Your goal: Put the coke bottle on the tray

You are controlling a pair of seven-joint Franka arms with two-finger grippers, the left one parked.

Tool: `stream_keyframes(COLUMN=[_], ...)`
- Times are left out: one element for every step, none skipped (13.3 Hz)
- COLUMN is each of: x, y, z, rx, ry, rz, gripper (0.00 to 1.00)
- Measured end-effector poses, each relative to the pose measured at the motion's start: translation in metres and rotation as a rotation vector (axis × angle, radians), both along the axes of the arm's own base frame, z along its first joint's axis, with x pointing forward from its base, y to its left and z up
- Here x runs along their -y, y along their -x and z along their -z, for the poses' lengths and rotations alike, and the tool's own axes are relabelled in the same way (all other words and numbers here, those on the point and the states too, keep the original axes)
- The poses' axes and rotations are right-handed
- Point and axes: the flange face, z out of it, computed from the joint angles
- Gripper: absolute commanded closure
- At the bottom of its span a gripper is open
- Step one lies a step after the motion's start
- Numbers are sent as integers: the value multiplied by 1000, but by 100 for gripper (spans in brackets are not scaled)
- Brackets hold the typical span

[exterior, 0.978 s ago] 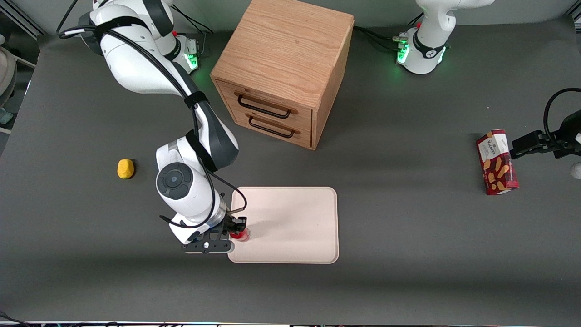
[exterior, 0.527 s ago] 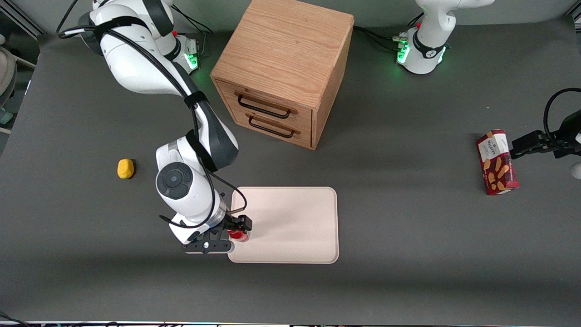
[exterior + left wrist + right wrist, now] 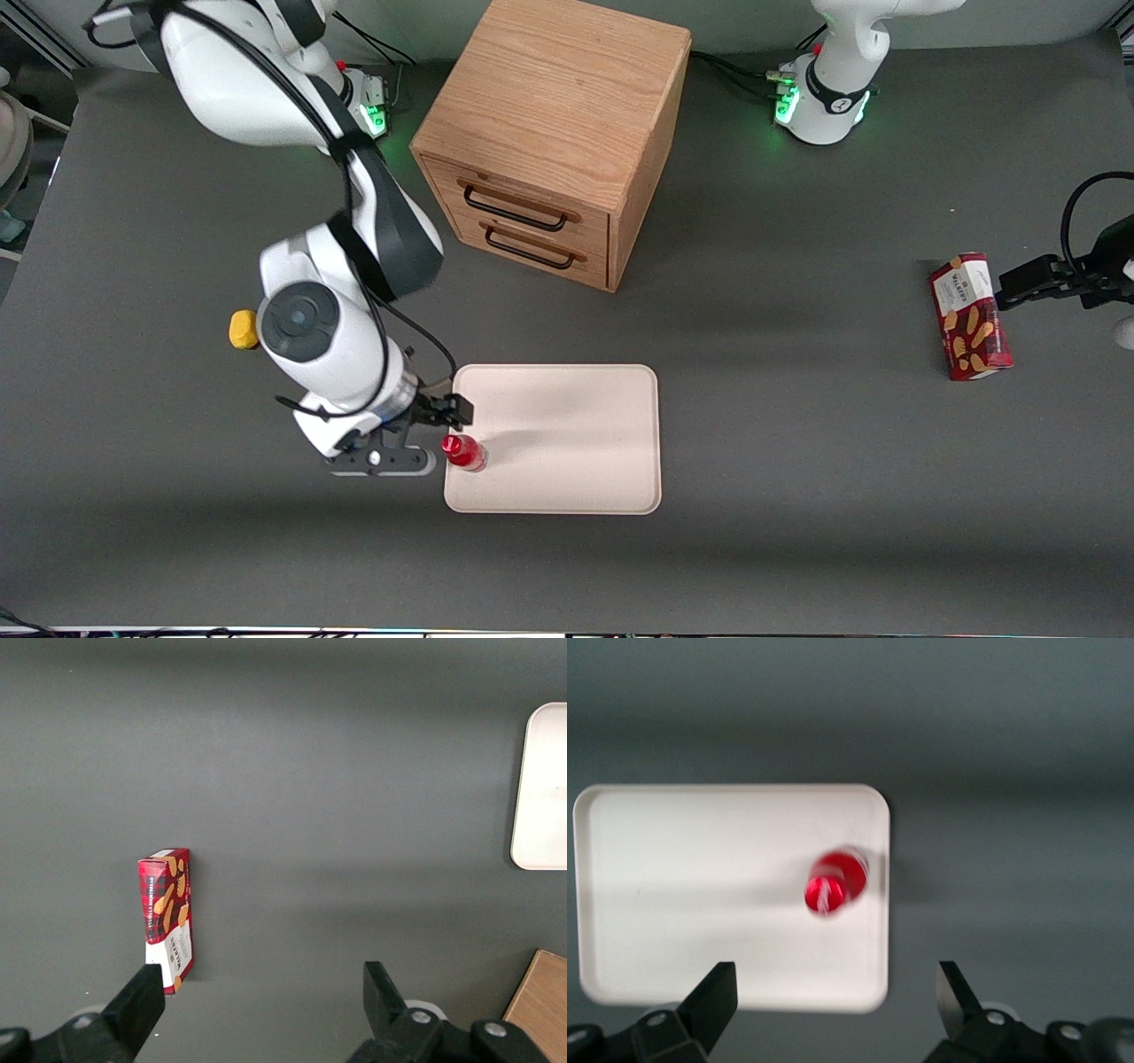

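The coke bottle [image 3: 462, 451], small and red with a round red cap, stands upright on the cream-pink tray [image 3: 576, 443], close to the tray's rim at the working arm's end. My gripper [image 3: 440, 427] hangs open above the table beside that rim, apart from the bottle and holding nothing. The right wrist view looks straight down on the bottle's cap [image 3: 833, 881] and the tray [image 3: 700, 886], and the gripper [image 3: 837, 992] has both fingers spread wide with only tray and table between them.
A wooden drawer cabinet [image 3: 558, 133] stands farther from the front camera than the tray. A yellow lump [image 3: 244, 329] lies beside the working arm's wrist. A red biscuit box [image 3: 970, 316] lies toward the parked arm's end, also in the left wrist view [image 3: 168, 917].
The gripper opened and let go of the coke bottle, then rose and drew away from the tray toward the working arm's end. The bottle stays standing on the tray.
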Motion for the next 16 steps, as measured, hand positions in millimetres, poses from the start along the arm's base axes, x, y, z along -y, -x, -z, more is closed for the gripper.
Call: stream_keyframes(x=[6, 12, 19, 24, 31, 39, 49, 62, 78, 98, 120, 142, 164, 185, 203, 219], y=[11, 22, 32, 42, 51, 58, 63, 67, 70, 74, 77, 80, 83, 85, 89, 93], z=[-27, -52, -74, -92, -108, -121, -133, -140, -144, -145, -146, -146, -147, -147, -147, -146], rx=[-18, -33, -48, -63, -74, -84, -94, -104, -114, -126, -138, -148, -152, -148, -140, -132], ry=[7, 13, 19, 25, 30, 34, 37, 40, 43, 45, 45, 45, 41, 36, 31, 28], rz=[2, 5, 8, 10, 14, 22, 32, 41, 41, 38, 32, 20, 4, -11, -24, -35], gripper=[0, 0, 0, 0, 0, 0, 0, 0, 0, 0, 0, 0, 0, 0, 0, 0])
